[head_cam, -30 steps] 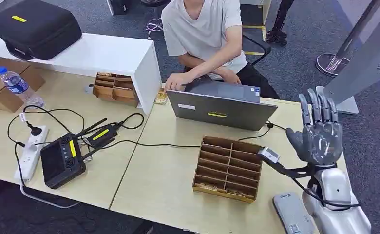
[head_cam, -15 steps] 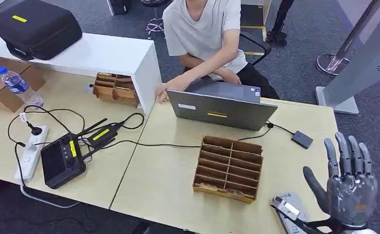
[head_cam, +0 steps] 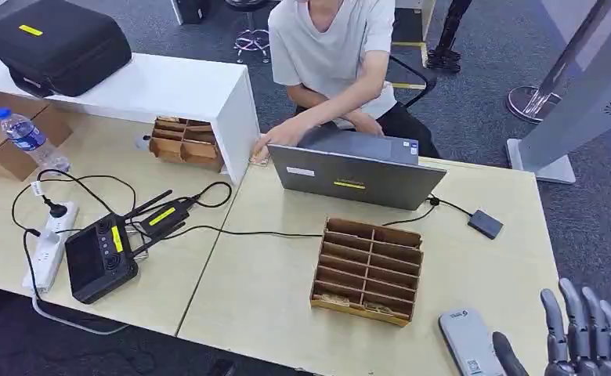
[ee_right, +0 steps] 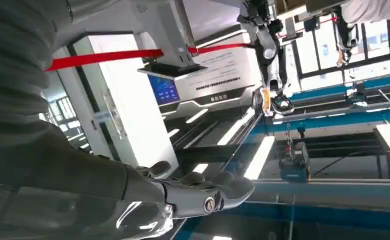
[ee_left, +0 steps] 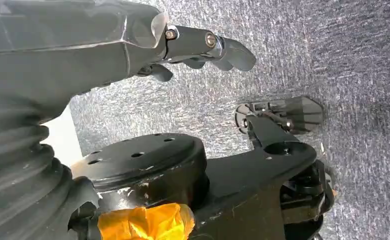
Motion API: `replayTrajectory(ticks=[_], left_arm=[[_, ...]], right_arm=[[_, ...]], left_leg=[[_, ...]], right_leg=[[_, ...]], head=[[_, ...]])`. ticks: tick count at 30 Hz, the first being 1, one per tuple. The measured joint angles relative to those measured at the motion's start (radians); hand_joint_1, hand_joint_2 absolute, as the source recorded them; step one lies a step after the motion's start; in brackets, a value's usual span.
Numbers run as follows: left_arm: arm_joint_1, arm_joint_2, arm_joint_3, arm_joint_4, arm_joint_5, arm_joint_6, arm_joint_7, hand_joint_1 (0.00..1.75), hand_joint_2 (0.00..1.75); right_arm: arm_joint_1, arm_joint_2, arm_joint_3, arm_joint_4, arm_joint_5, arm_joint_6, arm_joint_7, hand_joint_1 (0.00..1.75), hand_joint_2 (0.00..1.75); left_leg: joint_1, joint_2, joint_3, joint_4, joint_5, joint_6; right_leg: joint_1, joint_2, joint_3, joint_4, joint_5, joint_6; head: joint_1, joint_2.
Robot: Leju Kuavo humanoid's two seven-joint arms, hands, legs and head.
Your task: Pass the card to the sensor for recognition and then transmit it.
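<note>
A grey flat card [head_cam: 468,342] with a small logo lies on the table's near right corner. A small black box [head_cam: 486,224], the likely sensor, sits by the far right edge with a cable running to the laptop [head_cam: 355,174]. My right hand [head_cam: 580,338] rises at the bottom right, just right of the card, fingers spread upward and holding nothing. The right wrist view shows the same hand [ee_right: 198,197] stretched out and empty against the room's ceiling. My left hand [ee_left: 203,47] hangs over grey carpet, its fingers nearly straight and empty.
A brown slotted organiser [head_cam: 367,270] stands mid-table, left of the card. A person [head_cam: 334,47] sits behind the laptop, one hand reaching toward the white shelf [head_cam: 161,90]. Cables, a black controller [head_cam: 100,257] and a power strip [head_cam: 48,244] lie at the left.
My right hand has moved from beside the laptop to the near right corner, uncovering the black box. The person's hand moved left toward the white shelf.
</note>
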State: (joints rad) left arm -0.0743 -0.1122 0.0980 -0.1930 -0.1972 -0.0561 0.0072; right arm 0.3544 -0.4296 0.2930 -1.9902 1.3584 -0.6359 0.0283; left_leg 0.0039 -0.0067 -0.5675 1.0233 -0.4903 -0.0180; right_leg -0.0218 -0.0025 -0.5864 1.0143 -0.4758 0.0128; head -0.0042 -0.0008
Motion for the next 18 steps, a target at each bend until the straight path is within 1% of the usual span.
replayTrajectory(ticks=[5,8,12,18], left_arm=[[0.0,0.0,0.002,0.0,-0.004,0.0,0.001,0.0,1.75],[-0.001,0.0,0.002,0.0,-0.014,-0.002,0.002,0.0,1.75],[-0.003,0.0,0.002,0.0,-0.022,-0.005,0.009,0.0,1.75],[-0.009,0.0,0.002,0.0,-0.035,-0.01,0.013,0.0,1.75]], right_arm=[[0.0,-0.015,0.046,0.003,-0.038,0.003,0.032,0.0,1.75],[-0.027,-0.016,0.089,0.044,-0.09,0.005,0.031,0.0,1.75],[-0.073,-0.016,0.149,0.119,-0.159,0.012,0.007,0.0,1.75],[-0.143,-0.004,0.236,0.247,-0.219,0.014,-0.036,0.0,1.75]], left_leg=[[0.0,0.0,0.0,0.0,0.0,0.0],[0.0,0.001,0.0,0.0,0.0,0.0],[0.0,0.001,0.001,0.0,0.0,0.0],[0.0,0.001,0.001,0.0,0.0,0.0]], right_leg=[[0.0,0.0,0.0,0.0,0.0,0.0],[0.0,0.001,0.0,0.0,0.0,0.0],[0.0,0.001,0.0,0.0,0.0,0.0],[0.0,0.001,0.0,0.0,0.0,0.0]], head=[[0.0,0.0],[0.0,0.0],[0.0,0.0],[0.0,0.0]])
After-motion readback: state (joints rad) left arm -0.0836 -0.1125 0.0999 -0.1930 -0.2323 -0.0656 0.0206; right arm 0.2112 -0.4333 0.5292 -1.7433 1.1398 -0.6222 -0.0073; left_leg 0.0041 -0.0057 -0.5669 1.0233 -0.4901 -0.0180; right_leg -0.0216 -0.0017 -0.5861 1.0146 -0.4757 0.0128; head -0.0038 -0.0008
